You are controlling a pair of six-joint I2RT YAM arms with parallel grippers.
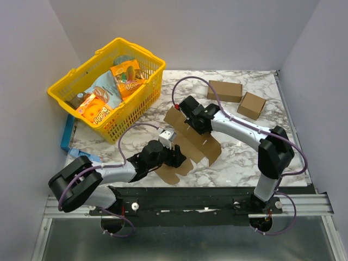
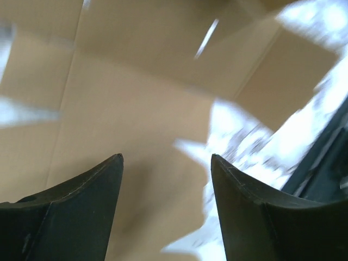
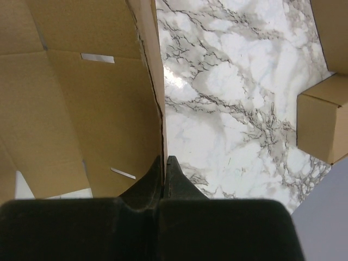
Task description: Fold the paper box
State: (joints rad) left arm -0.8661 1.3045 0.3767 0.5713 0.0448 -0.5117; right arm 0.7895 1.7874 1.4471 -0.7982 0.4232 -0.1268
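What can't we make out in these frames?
1. Left wrist view: the paper box is blurred, so its creases are unreadable, as is whether the open left claw touches it.
2. Right wrist view: the right claw pinches a flap edge. The rest of the box is cut off by the left and top frame edges.
3. Top view: the labels on the packets in the basket are too small to read.

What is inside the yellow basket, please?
The yellow basket holds snack packets: orange ones and a light blue one lie on top. Anything beneath them is covered, and the basket's wall hides its bottom.
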